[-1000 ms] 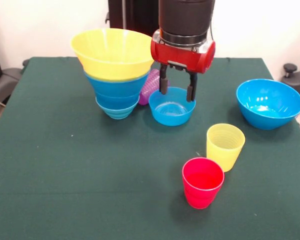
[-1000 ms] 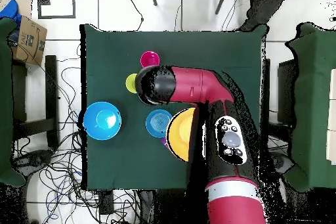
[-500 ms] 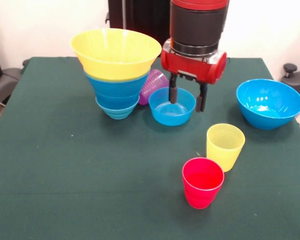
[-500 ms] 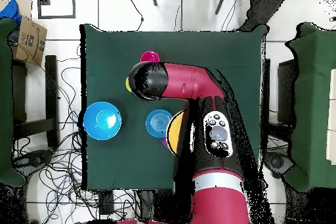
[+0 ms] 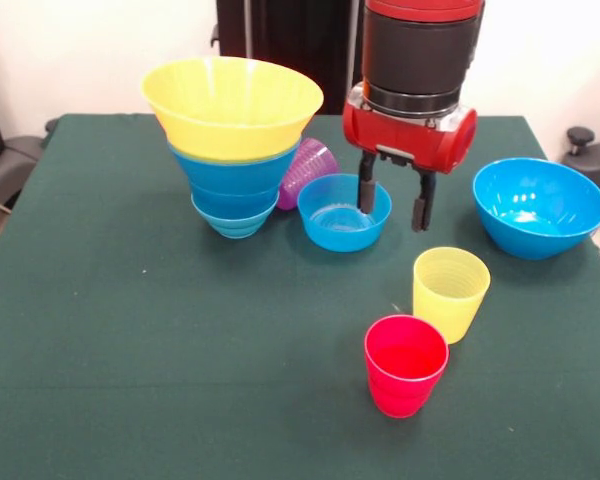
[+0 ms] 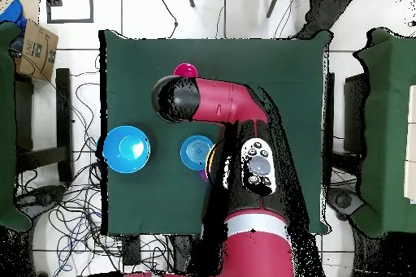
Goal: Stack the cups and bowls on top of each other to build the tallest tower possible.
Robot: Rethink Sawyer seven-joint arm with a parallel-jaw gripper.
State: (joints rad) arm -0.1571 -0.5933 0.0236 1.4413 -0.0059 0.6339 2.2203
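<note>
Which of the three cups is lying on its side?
The purple cup, behind the small blue bowl beside the tower. Its mouth faces sideways, while the yellow cup and red cup stand upright, mouths up.

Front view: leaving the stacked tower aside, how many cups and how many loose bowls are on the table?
Cups: 3 (purple cup on its side, yellow cup, red cup)
Loose bowls: 2 (small blue bowl, large blue bowl)
Total: 5
</note>
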